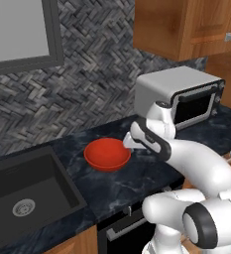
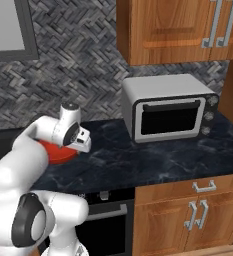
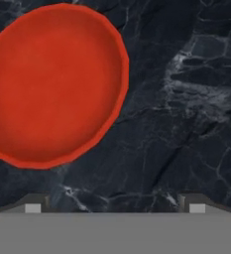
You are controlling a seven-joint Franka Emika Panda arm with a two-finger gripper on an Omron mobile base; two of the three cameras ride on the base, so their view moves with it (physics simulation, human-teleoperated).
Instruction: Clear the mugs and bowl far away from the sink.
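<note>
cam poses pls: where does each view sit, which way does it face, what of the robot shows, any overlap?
Left base view: behind the arm, left; faces sink, bowl, oven; arm at lower right.
Right base view: behind the arm, right; faces oven, cabinets; arm at lower left.
Hand view: on the hand, facing down at the counter; open gripper fingertips at the bottom.
Shared: bowl in all three; oven in both base views.

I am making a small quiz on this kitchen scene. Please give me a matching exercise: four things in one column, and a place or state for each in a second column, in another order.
Things:
1. bowl
2. sink
3. toaster oven
4. gripper

Places or states:
A. under the wooden wall cabinets
B. open, empty, above the counter beside the bowl
C. black and recessed, at the counter's left
D. red-orange, upright on the dark counter, empty

Pairs: 1-D, 2-C, 3-A, 4-B
</note>
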